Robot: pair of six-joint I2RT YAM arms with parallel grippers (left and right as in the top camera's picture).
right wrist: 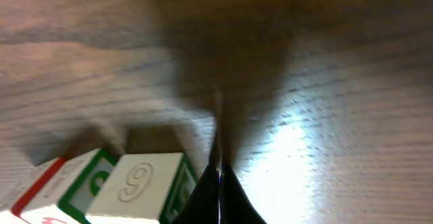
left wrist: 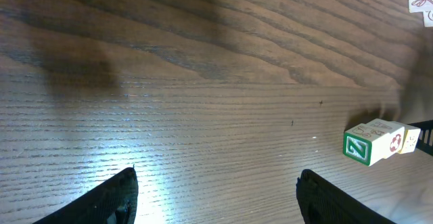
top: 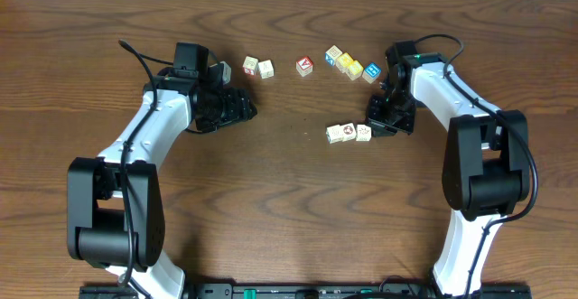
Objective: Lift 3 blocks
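Three cream blocks lie in a touching row near the table's middle: left block (top: pixel 334 135), middle block (top: pixel 348 133), right block (top: pixel 363 133). My right gripper (top: pixel 373 124) is shut and empty, its tips down at the table just beside the right end of the row. In the right wrist view the shut fingers (right wrist: pixel 220 178) stand against the side of a block embossed "9" (right wrist: pixel 145 180), with another block (right wrist: pixel 67 187) behind it. My left gripper (top: pixel 248 107) is open and empty, well left of the row. The left wrist view shows the row (left wrist: pixel 373 141) far off to the right, beyond the open gripper (left wrist: pixel 216 176).
Other cubes lie along the back: two cream ones (top: pixel 257 67), a red-faced one (top: pixel 305 65), and a cluster with yellow and blue faces (top: pixel 354 66). Bare wood lies between the two grippers and toward the front edge.
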